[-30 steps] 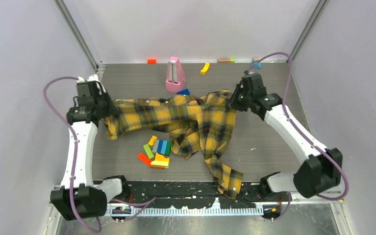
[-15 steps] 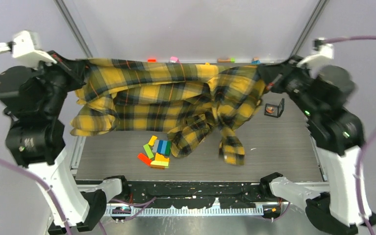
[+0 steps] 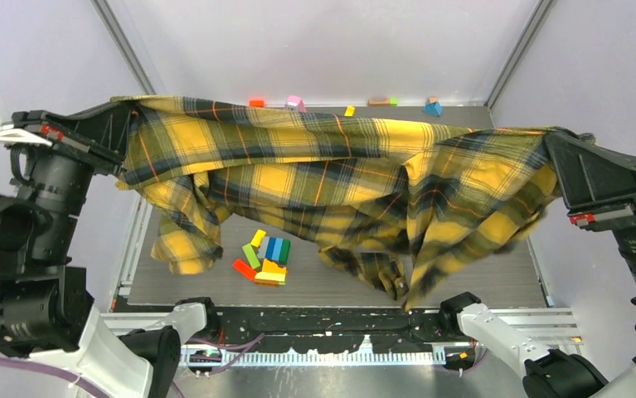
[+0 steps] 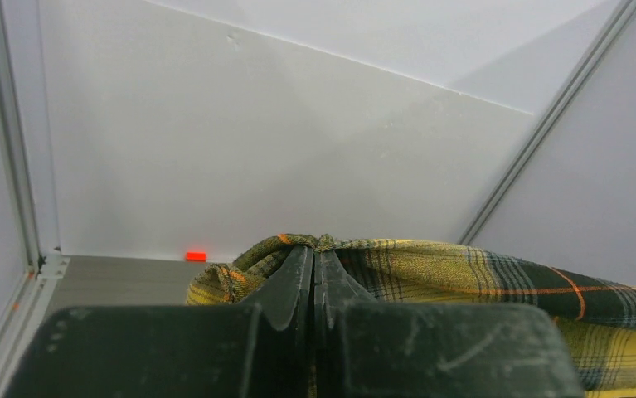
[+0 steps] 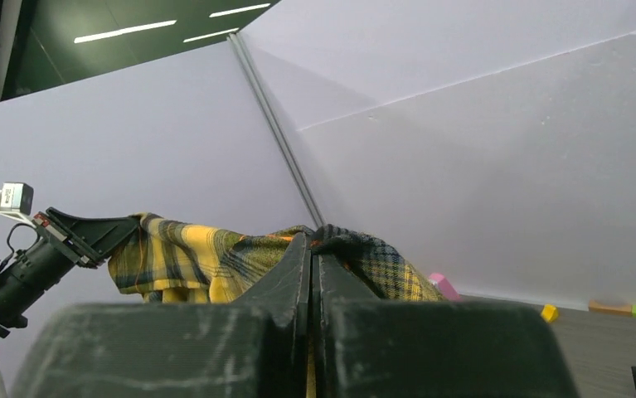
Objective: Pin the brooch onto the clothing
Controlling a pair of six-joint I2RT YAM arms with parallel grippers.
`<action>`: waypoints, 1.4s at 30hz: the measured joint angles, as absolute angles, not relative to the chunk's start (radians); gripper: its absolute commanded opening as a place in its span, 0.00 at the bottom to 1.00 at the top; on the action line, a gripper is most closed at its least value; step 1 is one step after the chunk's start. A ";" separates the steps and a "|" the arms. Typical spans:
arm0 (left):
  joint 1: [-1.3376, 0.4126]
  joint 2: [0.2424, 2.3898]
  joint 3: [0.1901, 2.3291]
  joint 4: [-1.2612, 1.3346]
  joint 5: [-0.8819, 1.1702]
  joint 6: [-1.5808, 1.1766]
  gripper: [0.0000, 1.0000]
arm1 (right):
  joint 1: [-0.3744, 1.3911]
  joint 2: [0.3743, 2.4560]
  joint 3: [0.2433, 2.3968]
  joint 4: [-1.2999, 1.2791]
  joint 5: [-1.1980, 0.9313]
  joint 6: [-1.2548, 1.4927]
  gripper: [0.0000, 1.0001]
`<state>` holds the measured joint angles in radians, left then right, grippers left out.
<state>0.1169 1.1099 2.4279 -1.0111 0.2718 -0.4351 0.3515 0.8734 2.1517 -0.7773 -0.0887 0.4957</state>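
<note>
From above, the left gripper (image 3: 122, 126), upper left, and right gripper (image 3: 553, 143), far right, are holding the plaid shirt (image 3: 322, 174) stretched across the middle, above coloured blocks (image 3: 266, 259); the brooch is not showing. In the left wrist view, bottom centre, jaws are clamping a fabric fold; the right wrist view is showing the same. Such thin pinches may be risking a slip, dropping one end onto the blocks.

The yellow-and-black plaid shirt (image 3: 339, 166) with thin red lines hangs in the air, stretched wide, held at both ends. Its loose folds droop below.
</note>
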 measured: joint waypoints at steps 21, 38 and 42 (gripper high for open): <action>0.118 1.621 2.136 -0.901 0.331 -0.417 0.00 | 0.315 1.335 1.766 -0.517 0.204 0.455 0.01; 0.132 1.607 2.362 -0.758 0.379 -0.453 0.00 | 0.192 1.423 2.154 -0.420 -0.053 0.551 0.01; 0.135 1.407 2.059 -0.766 0.372 -0.402 0.00 | 0.187 1.207 1.870 -0.426 -0.167 0.609 0.01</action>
<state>0.1352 1.4075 2.0590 -0.7658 0.3721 -0.4015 0.1875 1.2072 1.8698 -0.4263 -0.1673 0.6090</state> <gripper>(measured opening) 0.009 0.036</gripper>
